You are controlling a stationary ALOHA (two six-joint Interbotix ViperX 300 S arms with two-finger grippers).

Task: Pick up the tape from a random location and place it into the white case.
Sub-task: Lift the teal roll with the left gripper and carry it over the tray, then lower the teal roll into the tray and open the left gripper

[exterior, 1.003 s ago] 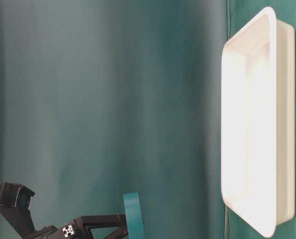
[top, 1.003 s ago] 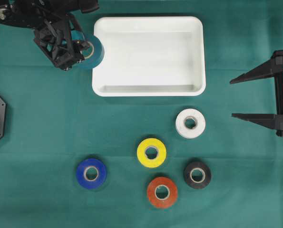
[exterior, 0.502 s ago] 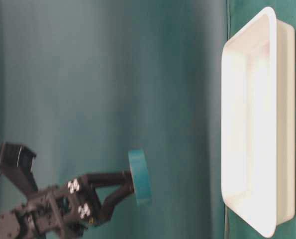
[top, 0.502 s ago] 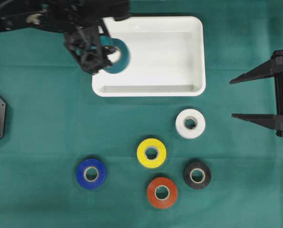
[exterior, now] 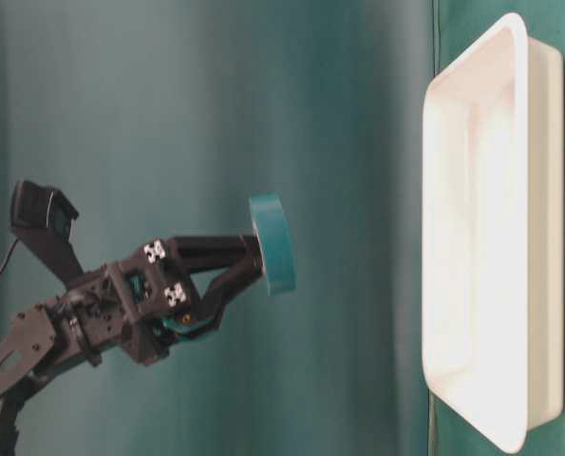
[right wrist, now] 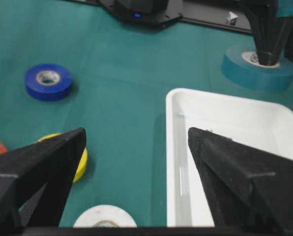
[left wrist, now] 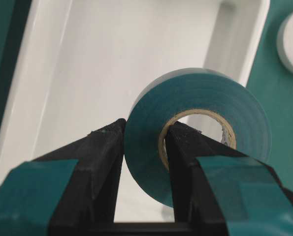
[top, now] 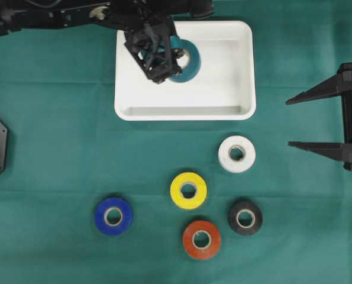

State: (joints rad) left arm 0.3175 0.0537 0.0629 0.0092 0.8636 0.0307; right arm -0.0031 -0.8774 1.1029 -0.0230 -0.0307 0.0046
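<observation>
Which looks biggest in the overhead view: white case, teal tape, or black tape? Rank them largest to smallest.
1. white case, by far.
2. teal tape, held up nearer the camera, so its lead is unsure.
3. black tape.

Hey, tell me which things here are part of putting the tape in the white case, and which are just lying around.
Part of the job:
- teal tape, clamped in the left gripper
- white case, below the held tape

Just lying around:
- white tape
- yellow tape
- blue tape
- red tape
- black tape
- right gripper, open, off to the side
</observation>
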